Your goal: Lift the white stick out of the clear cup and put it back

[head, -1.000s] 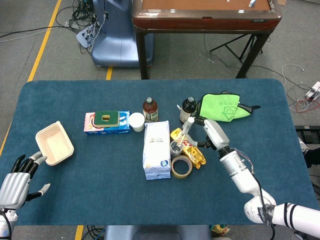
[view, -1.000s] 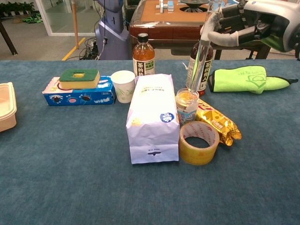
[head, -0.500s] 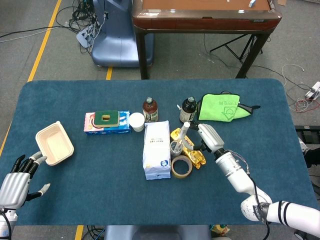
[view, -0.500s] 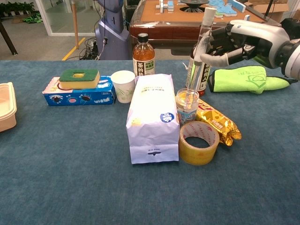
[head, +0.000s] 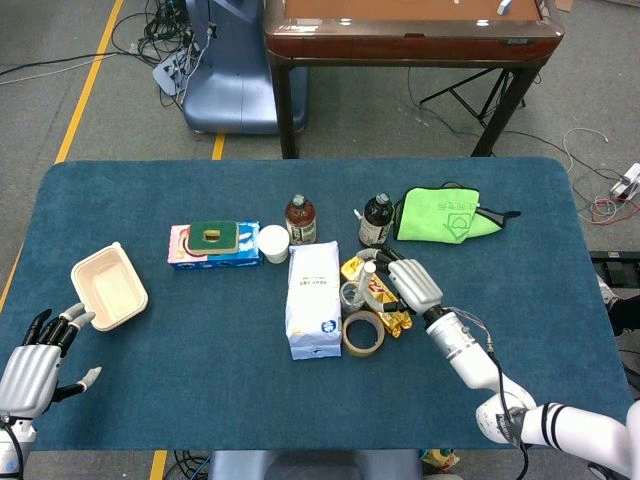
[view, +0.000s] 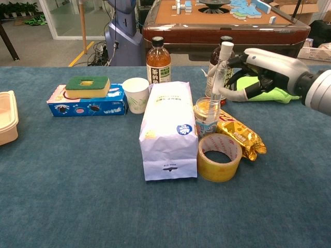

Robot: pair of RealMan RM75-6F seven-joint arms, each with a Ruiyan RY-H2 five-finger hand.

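Note:
The white stick [view: 220, 72] stands tilted in the clear cup [view: 206, 120], its lower end inside the cup and its top leaning right. My right hand [view: 257, 71] holds the stick's upper part between thumb and fingers. From the head view, the same right hand [head: 412, 285] sits just right of the clear cup [head: 351, 294], with the stick [head: 366, 276] poking out beside it. My left hand [head: 32, 364] hovers at the table's front left corner, fingers spread and holding nothing.
Crowded round the cup are a white paper bag [view: 168, 129], a yellow tape roll [view: 220, 157], a gold snack packet [view: 241, 135], two dark bottles [view: 158, 59], a paper cup [view: 136, 94] and a green cloth [view: 266, 87]. A blue box with a sponge [view: 87, 95] and a beige container [head: 108, 287] lie left.
My right hand has come down and slightly toward me, lowering the white stick from above the cup until its lower end sits inside. The left hand has stayed still.

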